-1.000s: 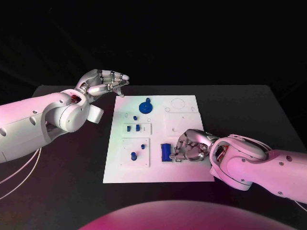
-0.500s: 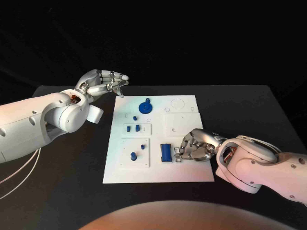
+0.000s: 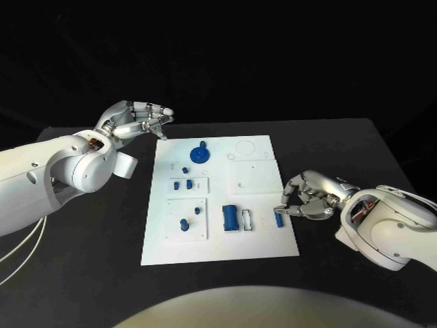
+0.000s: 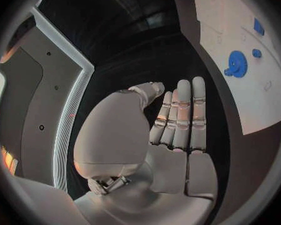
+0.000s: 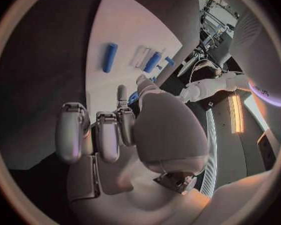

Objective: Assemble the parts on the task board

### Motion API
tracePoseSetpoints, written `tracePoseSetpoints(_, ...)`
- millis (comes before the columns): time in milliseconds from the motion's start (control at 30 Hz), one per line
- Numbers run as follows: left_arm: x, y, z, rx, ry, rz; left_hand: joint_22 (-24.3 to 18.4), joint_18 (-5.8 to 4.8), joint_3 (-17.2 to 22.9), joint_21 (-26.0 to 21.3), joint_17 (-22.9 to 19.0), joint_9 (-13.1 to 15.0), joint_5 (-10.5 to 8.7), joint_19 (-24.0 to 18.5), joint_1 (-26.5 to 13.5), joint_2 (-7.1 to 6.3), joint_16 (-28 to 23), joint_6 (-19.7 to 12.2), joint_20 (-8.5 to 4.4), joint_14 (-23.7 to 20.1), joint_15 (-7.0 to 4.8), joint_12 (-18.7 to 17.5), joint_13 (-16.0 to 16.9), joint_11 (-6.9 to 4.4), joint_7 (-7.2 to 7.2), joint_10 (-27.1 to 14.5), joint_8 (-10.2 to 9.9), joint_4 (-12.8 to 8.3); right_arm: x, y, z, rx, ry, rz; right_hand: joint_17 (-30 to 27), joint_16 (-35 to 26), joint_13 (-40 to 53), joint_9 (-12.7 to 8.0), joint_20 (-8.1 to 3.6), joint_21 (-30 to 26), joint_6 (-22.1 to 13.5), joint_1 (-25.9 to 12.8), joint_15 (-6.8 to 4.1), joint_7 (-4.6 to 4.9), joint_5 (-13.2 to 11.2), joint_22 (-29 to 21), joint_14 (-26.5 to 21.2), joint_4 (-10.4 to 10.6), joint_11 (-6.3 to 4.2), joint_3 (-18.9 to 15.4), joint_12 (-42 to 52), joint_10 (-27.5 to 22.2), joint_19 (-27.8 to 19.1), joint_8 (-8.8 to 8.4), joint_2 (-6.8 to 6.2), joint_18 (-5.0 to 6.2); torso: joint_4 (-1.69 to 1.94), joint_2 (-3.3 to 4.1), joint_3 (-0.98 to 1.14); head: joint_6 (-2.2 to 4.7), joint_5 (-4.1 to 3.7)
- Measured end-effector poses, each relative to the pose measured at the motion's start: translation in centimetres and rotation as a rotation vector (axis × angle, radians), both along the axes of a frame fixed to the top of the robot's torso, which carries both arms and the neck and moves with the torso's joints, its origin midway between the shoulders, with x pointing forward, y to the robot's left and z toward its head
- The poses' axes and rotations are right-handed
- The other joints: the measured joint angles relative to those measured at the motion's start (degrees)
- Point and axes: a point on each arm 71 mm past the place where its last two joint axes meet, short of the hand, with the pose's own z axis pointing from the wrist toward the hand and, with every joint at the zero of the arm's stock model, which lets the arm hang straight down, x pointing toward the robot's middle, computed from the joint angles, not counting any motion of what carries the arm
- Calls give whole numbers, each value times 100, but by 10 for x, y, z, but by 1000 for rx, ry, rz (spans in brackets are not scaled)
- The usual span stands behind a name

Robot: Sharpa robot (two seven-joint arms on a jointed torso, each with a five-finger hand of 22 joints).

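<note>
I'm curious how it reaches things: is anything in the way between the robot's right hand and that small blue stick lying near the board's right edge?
Nothing visible. The right hand hovers right beside the small blue stick, with only bare task board between them; the head view does not settle whether a fingertip touches it.

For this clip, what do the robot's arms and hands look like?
Both arms are smooth, rounded white shells with small dark screw holes. Thin pale cables trail under the left arm. Each ends in a silver metallic hand: left hand, right hand. The fingers are segmented, with amber-tinted bands showing on the left fingers. Red wiring shows at a gap in the right arm, near the wrist.
</note>
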Motion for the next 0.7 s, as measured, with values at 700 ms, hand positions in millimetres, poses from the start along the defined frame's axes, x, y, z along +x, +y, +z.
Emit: tracePoseSetpoints(700,0,1,0,1,0,-1,-1,0,0,0,4,0,0,0,0,0,0,0,0,0,0,0,1,0,0,0,0,0,-6,1,-32,-112,-1,-17,-1,0,-1,50,0,-90,0,-89,21,0,0,2,21,18,38,-18,-91,-40,0,-24,-35,1,-39,-14,17,-30,-23)
